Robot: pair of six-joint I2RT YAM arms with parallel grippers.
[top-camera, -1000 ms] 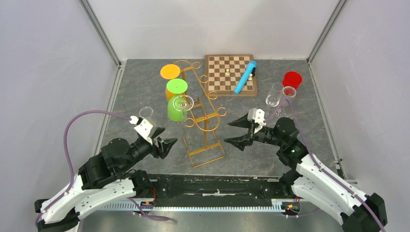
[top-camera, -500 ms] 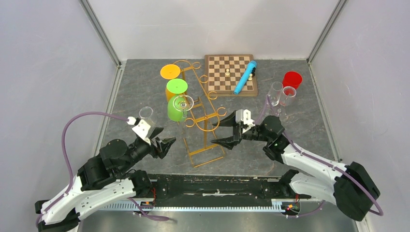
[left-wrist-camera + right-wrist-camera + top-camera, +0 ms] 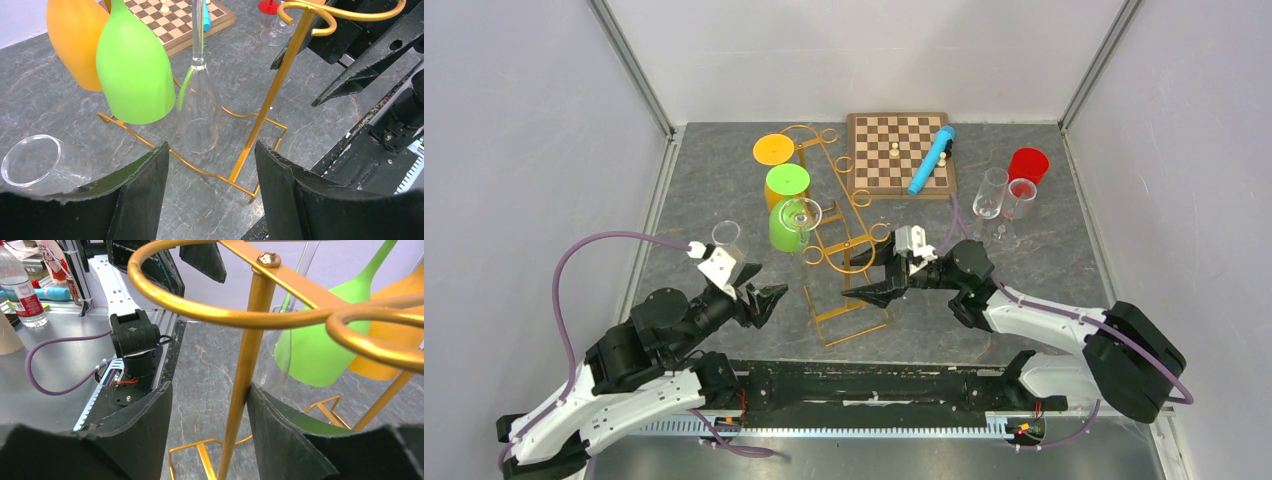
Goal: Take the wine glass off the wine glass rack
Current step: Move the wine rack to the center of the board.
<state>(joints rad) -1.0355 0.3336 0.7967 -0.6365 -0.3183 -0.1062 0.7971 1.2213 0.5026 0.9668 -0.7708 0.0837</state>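
Note:
The gold wire wine glass rack (image 3: pixel 842 240) stands mid-table. An orange wine glass (image 3: pixel 774 149), a green wine glass (image 3: pixel 782 228) and a clear wine glass (image 3: pixel 802 212) hang upside down from it. In the left wrist view the clear glass (image 3: pixel 199 115) hangs beside the green bowl (image 3: pixel 135 70), with the rack post (image 3: pixel 275 95) to its right. My left gripper (image 3: pixel 769 300) is open and empty, short of the rack's left side. My right gripper (image 3: pixel 867 272) is open, with the rack's upright post (image 3: pixel 245 370) between its jaws and against the right finger (image 3: pixel 280 430).
A wooden chessboard (image 3: pixel 899 150) with a blue cylinder (image 3: pixel 932 160) lies at the back. A red cup (image 3: pixel 1028 163) and two clear stemmed glasses (image 3: pixel 992 195) stand at the right. A clear tumbler (image 3: pixel 727 235) stands by my left wrist. Grey walls close in both sides.
My right arm has swung left from near the clear glasses to the rack, its open jaws now either side of the post. The left arm has barely moved.

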